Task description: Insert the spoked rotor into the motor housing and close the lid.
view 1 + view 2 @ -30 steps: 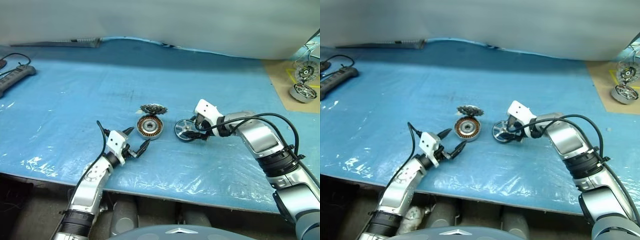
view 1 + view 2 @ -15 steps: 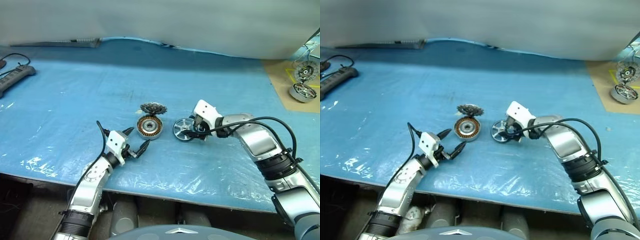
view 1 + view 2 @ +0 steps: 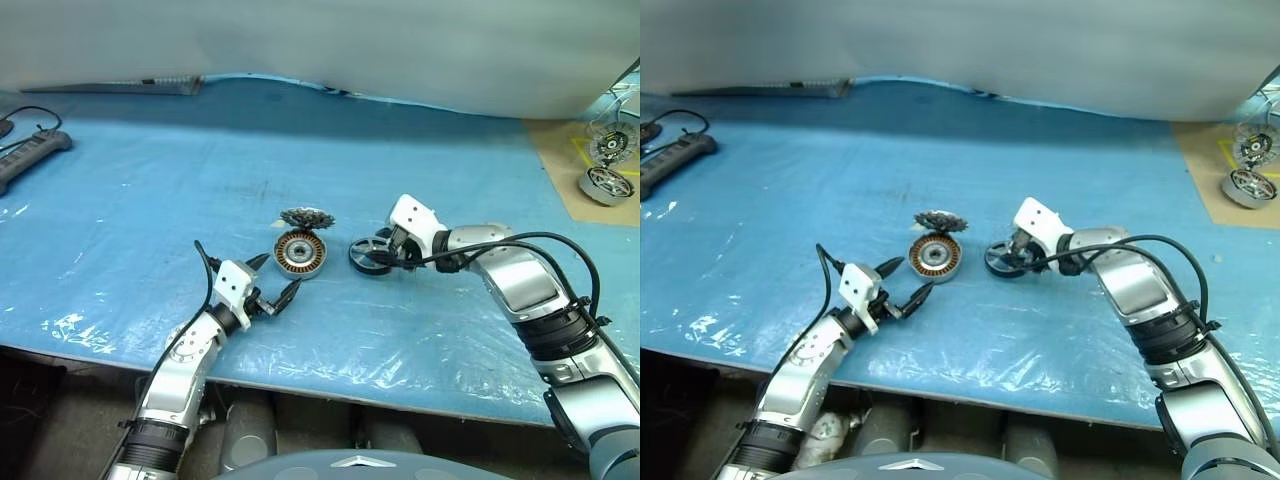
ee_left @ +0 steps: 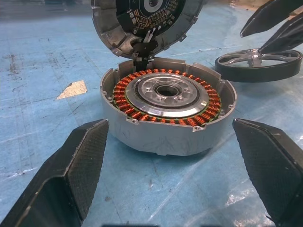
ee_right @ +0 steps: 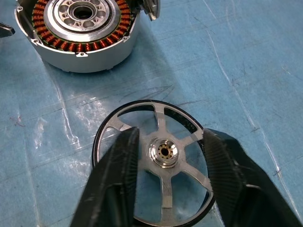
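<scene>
Toward the counter's [image 3: 120, 180] near edge, left of centre: left pincer [image 3: 272, 296] hovering with fingers spread wide, empty, aimed at the motor housing [image 3: 300, 252]. Housing flat on the blue plastic sheet near mid-counter, copper windings up, central hole clear; lid [image 3: 307, 217] standing tilted open at its far side, seemingly hinged there. Just right of the housing, close but apart: spoked rotor [image 3: 368, 252], flat or nearly so on the sheet, with the right pincer [image 5: 165, 156] over it, fingers [image 5: 120, 165] drawn in narrow on either side of the hub, between the spokes; actual contact not clear.

Judged best for the grasp: squeeze evenly on the hub, lift straight, keep the rotor level, centre the hub over the housing's hole, lower gently clear of the raised lid.

No brand, label or readable writing anywhere.
</scene>
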